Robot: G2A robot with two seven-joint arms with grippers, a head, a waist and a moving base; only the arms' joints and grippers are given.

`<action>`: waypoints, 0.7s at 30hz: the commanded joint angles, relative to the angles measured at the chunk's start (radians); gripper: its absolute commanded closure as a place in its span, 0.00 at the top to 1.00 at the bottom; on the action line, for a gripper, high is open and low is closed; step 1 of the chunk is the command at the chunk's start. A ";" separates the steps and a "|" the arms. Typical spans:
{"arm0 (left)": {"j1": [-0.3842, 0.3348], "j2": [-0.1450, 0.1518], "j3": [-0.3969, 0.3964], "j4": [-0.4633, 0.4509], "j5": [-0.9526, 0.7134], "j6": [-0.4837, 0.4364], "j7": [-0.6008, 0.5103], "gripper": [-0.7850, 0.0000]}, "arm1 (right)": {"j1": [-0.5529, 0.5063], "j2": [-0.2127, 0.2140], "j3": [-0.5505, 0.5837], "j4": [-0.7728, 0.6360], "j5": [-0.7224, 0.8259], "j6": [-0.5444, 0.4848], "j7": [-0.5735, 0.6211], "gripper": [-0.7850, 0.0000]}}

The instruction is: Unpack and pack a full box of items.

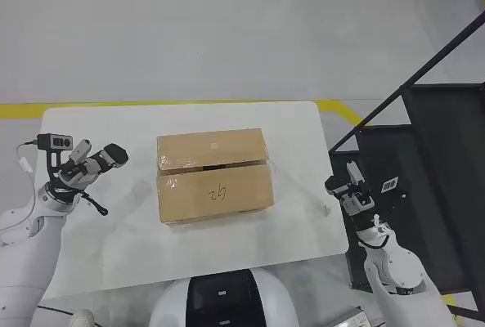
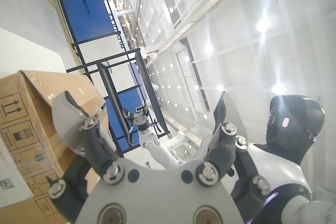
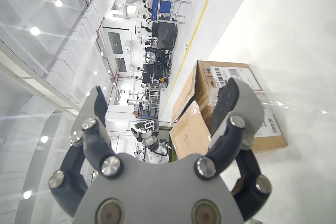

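Squarely at the top view's centre, the cardboard box (image 1: 215, 176) sits on the white desk (image 1: 127, 253), flaps (image 1: 212, 147) down with a slit between and a handwritten scribble (image 1: 217, 193) on the lower one. Barcode stickers (image 3: 231, 72) and handling symbols (image 2: 11, 107) mark its sides. At mid-left and mid-right, the left fingers (image 2: 65, 109) and right fingers (image 3: 228, 101) are spread wide, holding nothing, clear of the box.

Cardboard box (image 1: 215, 174) on white table (image 1: 127, 245)
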 commanded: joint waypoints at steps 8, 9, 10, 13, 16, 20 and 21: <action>0.000 0.000 0.000 0.000 0.000 0.000 0.000 1.00 | 0.000 0.000 0.000 0.000 0.000 0.000 0.000 1.00; 0.000 0.000 0.000 0.000 0.000 0.000 0.000 1.00 | 0.000 0.000 0.000 0.000 0.000 0.000 0.000 1.00; 0.000 0.000 0.000 0.000 0.000 0.000 0.000 1.00 | 0.004 0.000 -0.006 -0.002 -0.012 0.008 0.009 1.00; 0.000 0.000 0.000 0.000 0.000 0.000 0.000 1.00 | 0.031 0.001 -0.027 -0.002 -0.063 0.032 0.041 1.00; 0.000 0.000 0.000 0.000 0.000 0.000 0.000 1.00 | 0.065 0.004 -0.038 0.013 -0.076 0.017 0.109 1.00; 0.000 0.000 0.000 0.000 0.000 0.000 0.000 1.00 | 0.115 0.014 -0.025 0.040 -0.118 0.011 0.236 1.00; 0.000 0.000 0.000 0.000 0.000 0.000 0.000 1.00 | 0.129 0.016 -0.024 0.047 -0.131 0.020 0.254 1.00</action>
